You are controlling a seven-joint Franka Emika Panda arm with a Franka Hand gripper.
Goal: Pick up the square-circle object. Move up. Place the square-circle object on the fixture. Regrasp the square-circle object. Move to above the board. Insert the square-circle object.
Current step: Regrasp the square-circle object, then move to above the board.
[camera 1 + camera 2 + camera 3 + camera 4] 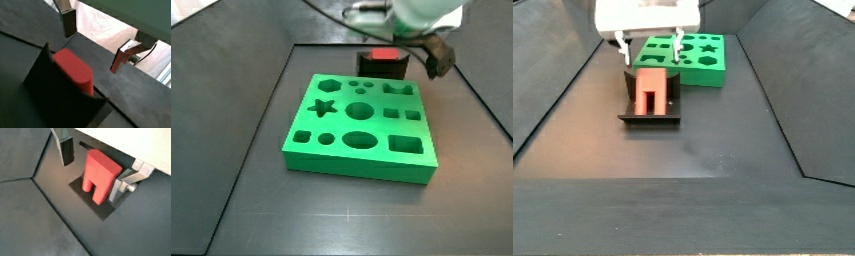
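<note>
The square-circle object (100, 172), a red peg with two short prongs, rests in the dark fixture (93, 209); both also show in a wrist view, the square-circle object (75, 71) on the fixture (53, 97). My gripper (93, 170) is open, its silver fingers (67, 150) spread on either side of the peg, and a clear gap separates that finger from it. In a side view the gripper (651, 64) hangs just over the far end of the peg (649, 95) on the fixture (651, 120). The green board (342, 124) lies beside the fixture (372, 68).
The board (700, 62) with its shaped holes sits directly behind the fixture. Dark sloping walls (553, 90) enclose the floor on both sides.
</note>
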